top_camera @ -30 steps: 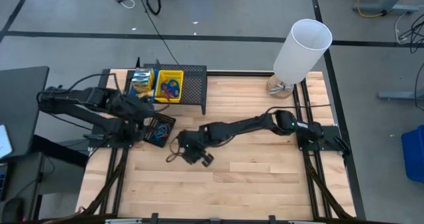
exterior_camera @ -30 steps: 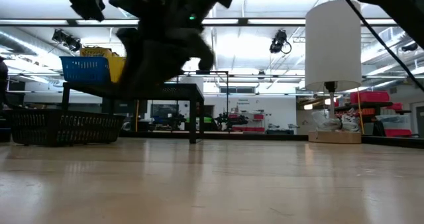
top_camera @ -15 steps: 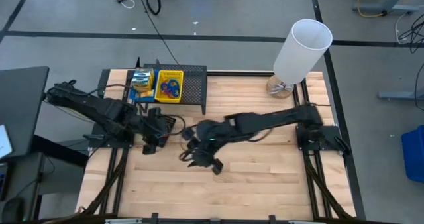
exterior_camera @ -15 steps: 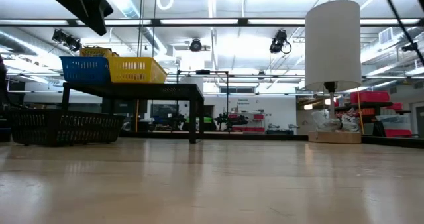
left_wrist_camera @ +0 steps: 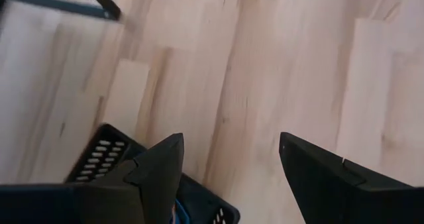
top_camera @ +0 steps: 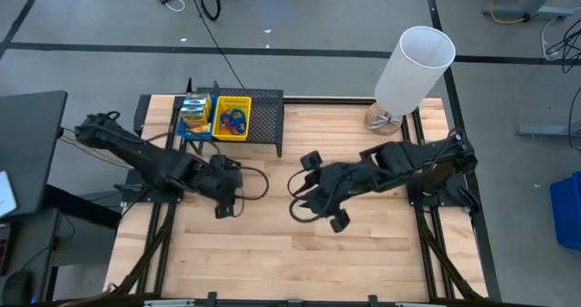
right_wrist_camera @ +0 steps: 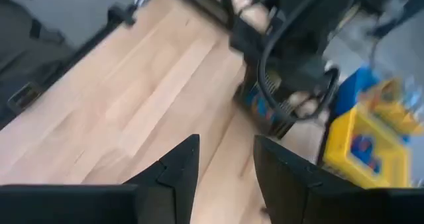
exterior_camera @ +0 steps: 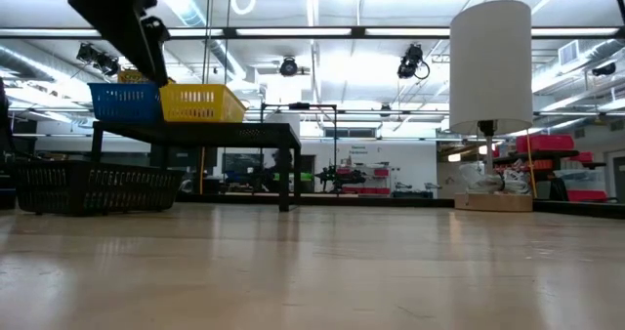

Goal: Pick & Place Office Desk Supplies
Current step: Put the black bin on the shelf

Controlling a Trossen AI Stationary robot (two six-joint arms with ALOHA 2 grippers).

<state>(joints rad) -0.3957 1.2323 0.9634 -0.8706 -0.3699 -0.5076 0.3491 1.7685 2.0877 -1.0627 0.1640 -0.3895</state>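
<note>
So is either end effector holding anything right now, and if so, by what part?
Nothing is held. The left end effector and right end effector are both open, with nothing held between their fingers.

Right tool (right_wrist_camera: 224,159) — fingers apart, empty — hangs over bare desk (right_wrist_camera: 126,98); beyond, the other arm (right_wrist_camera: 298,45) (blurred) beside a yellow bin (right_wrist_camera: 361,148).

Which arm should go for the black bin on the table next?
Probably left. The left tool hangs open right over the black bin, which shows just under its fingers in the left wrist view. The right tool, also open, sits farther off over bare table.
</note>
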